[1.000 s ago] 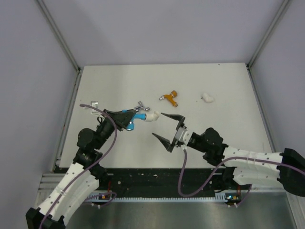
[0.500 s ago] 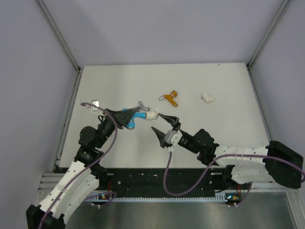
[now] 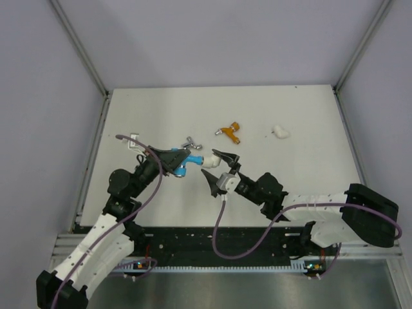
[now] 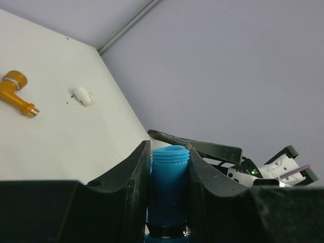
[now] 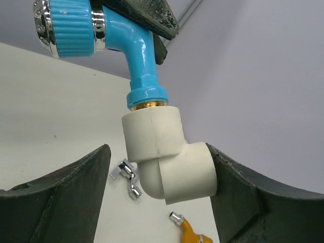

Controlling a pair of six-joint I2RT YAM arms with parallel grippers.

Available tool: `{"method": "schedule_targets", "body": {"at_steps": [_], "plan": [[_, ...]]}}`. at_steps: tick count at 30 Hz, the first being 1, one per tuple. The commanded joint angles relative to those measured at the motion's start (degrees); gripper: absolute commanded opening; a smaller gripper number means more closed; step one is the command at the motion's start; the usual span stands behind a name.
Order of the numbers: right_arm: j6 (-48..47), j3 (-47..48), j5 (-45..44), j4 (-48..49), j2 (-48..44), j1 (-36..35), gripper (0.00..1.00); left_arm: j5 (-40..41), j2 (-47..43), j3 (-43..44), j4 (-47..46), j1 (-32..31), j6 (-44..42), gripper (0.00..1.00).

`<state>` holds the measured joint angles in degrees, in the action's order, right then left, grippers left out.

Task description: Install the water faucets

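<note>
My left gripper (image 3: 172, 159) is shut on the blue faucet (image 3: 185, 161) and holds it above the table; its threaded end (image 4: 169, 182) shows between the fingers in the left wrist view. A white elbow fitting (image 5: 167, 162) sits on the blue faucet's (image 5: 136, 45) other end. My right gripper (image 3: 215, 166) is open and straddles the elbow (image 3: 207, 158); its right finger (image 5: 253, 197) touches the elbow and its left finger (image 5: 55, 197) stands apart. The orange faucet (image 3: 230, 132) and the silver faucet (image 3: 191, 142) lie on the table behind.
A loose white elbow fitting (image 3: 280, 132) lies at the back right, also seen in the left wrist view (image 4: 83, 95). A small silver piece (image 3: 134, 140) is part of my left arm's wrist. Grey walls with metal rails enclose the white table (image 3: 296, 167).
My right gripper has moved left and forward, from clear of the blue faucet to straddling the white elbow on it. My left gripper has shifted slightly right, still holding the faucet.
</note>
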<state>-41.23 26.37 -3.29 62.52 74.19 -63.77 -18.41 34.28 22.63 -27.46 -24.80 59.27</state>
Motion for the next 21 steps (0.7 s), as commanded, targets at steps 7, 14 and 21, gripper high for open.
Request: {"method": "schedule_targets", "body": {"at_steps": [7, 14, 21], "plan": [[13.3, 3.6, 13.4, -6.9, -4.0, 4.1, 0.54, -7.2, -0.6, 1.1, -14.6, -0.2, 0.3, 0.0], [35.5, 10.0, 38.0, -15.2, -3.8, 14.8, 0.32, -18.5, 2.6, 3.5, -25.4, -0.2, -7.3, 0.0], [68.3, 19.2, 60.7, -12.8, 4.3, 22.6, 0.28, -31.5, 2.4, 3.5, -36.2, -0.2, -18.3, 0.0]]}}
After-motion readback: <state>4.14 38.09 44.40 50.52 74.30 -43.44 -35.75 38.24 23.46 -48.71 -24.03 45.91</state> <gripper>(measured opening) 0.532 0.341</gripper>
